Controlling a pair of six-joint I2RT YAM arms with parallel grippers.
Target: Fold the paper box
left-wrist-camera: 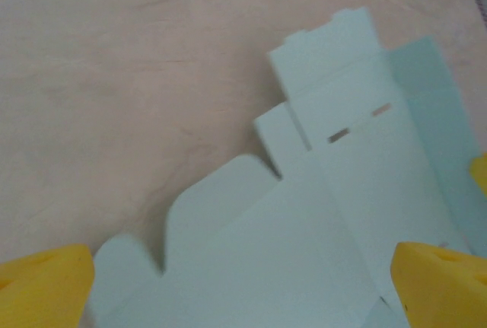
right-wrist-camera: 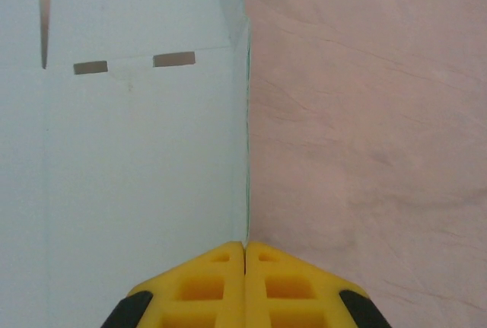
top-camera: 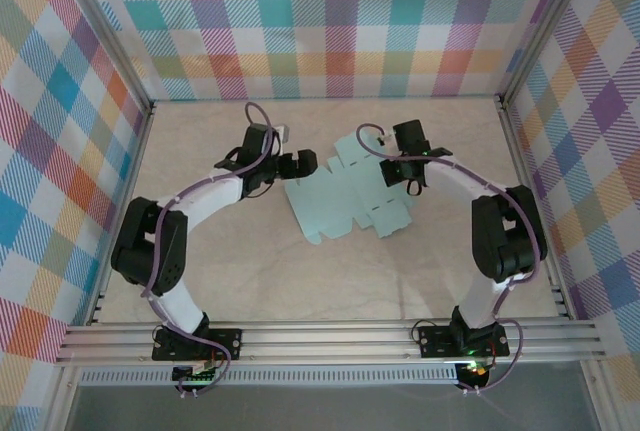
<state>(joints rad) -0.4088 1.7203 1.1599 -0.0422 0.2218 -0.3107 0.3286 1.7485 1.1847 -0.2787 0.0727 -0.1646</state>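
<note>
A metal rail (top-camera: 330, 336) runs along the near edge, and both arms are bolted to it. Beyond it lies the pale, marbled table (top-camera: 300, 281), bare in its near half.

The paper box (top-camera: 340, 201) lies near the middle of the table, between the two arms. It is a flat, unfolded mint sheet with its flaps and tabs spread out.

The left claw (top-camera: 303, 162) hangs at the sheet's upper left edge, released. In its wrist view the yellow fingers (left-wrist-camera: 46, 286) stand wide apart at the bottom corners, with the sheet's rounded flaps below and between them and nothing gripped.

The right claw (top-camera: 412, 184) is at the sheet's right side, clenched. In its wrist view the two yellow fingers (right-wrist-camera: 221, 286) press together, and the sheet's right edge runs straight into the seam between them. Whether any card is pinched there I cannot tell. Two small slots (right-wrist-camera: 173, 59) show farther along that panel.

Behind everything stands a wall (top-camera: 340, 21) of pastel checks.
</note>
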